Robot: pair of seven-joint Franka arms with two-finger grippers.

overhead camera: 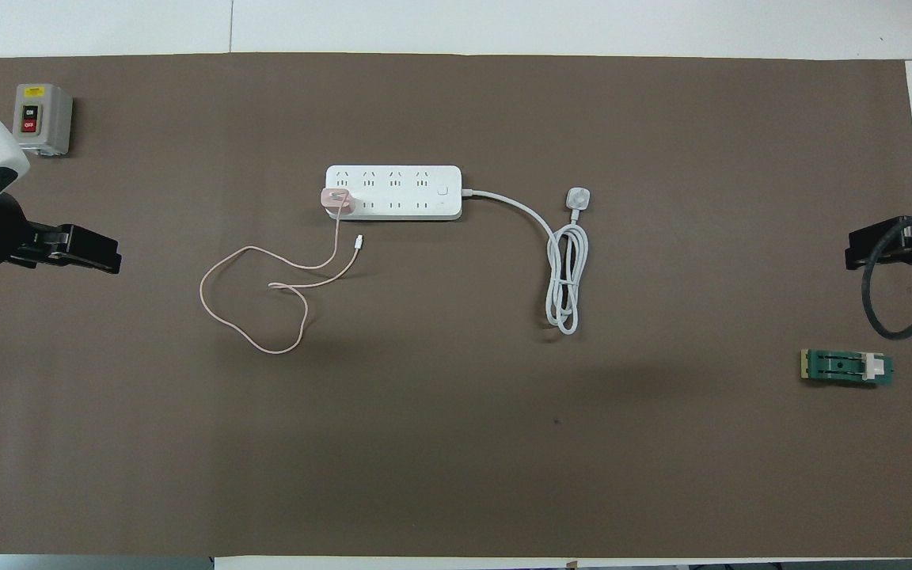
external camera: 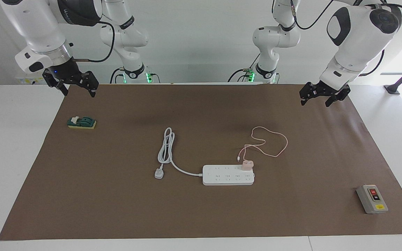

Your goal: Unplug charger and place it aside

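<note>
Nothing has been grasped yet, so the task looks to be at its very start: the charger [external camera: 247, 165] sits plugged into the strip [external camera: 228, 175], in the socket at the corner nearest the robots and toward the left arm's end. Its pink cable [external camera: 270, 141] loops loosely on the tabletop [external camera: 201, 216], nearer the robots than the strip. The strip's own cord [external camera: 167, 146] and plug [external camera: 159, 173] lie off its other end. The left gripper [external camera: 320, 97] hangs above the mat's edge, well apart from the strip, pointing almost straight down, its jaws spread and holding nothing. The right gripper [external camera: 76, 88] hangs over the mat's edge toward its own end, also well apart from the strip; its jaws seem open and empty, though the slanted view makes that less sure. The left arm is the likelier one to act: it would need to come down over the charger, close on its sides, and pull straight up, perhaps with the strip held down.
</note>
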